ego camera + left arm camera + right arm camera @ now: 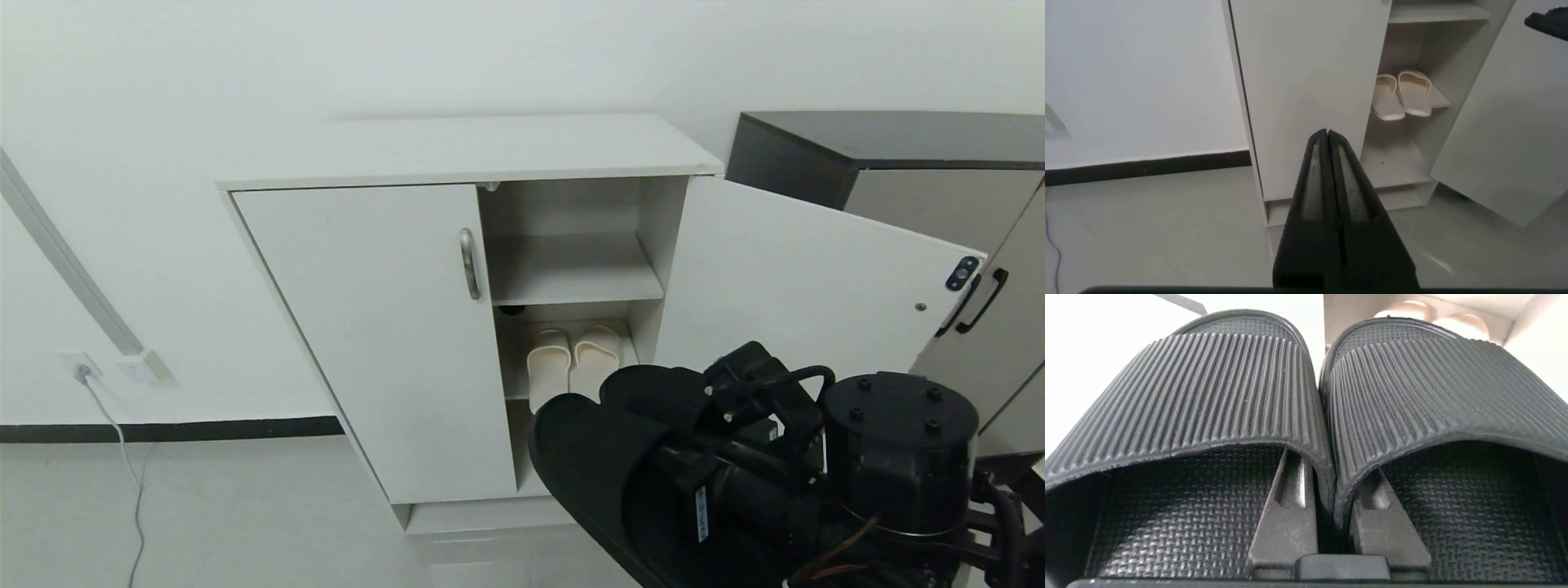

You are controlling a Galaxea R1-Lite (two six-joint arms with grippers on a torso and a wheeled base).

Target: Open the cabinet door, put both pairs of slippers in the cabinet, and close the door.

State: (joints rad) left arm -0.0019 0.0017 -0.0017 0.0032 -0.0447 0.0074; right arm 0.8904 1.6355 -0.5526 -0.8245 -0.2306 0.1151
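Cabinet [465,151] first: the right door [800,278] is swung wide open and the left door [367,327] is shut, with its metal handle [469,264] at the inner edge. A pair of white slippers [571,363] is parked side by side on the middle shelf [629,351] in the open half, under the upper shelf [571,273].

The black slippers [604,457] are held out in front of the cabinet, low and near the opening. They're pinched by the right gripper [1333,510], one finger tucked inside each slipper and the two inner walls squeezed together between them. The left gripper [1327,175] is pointed at the shut door with its fingers pressed together and nothing in them.

As for the room, pale floor [204,523] is seen under a white wall [163,82], edged by a black baseboard [163,429]. A cable [131,474] is plugged into a wall socket [79,367], and a dark cabinet [898,163] is set just right of the open door.
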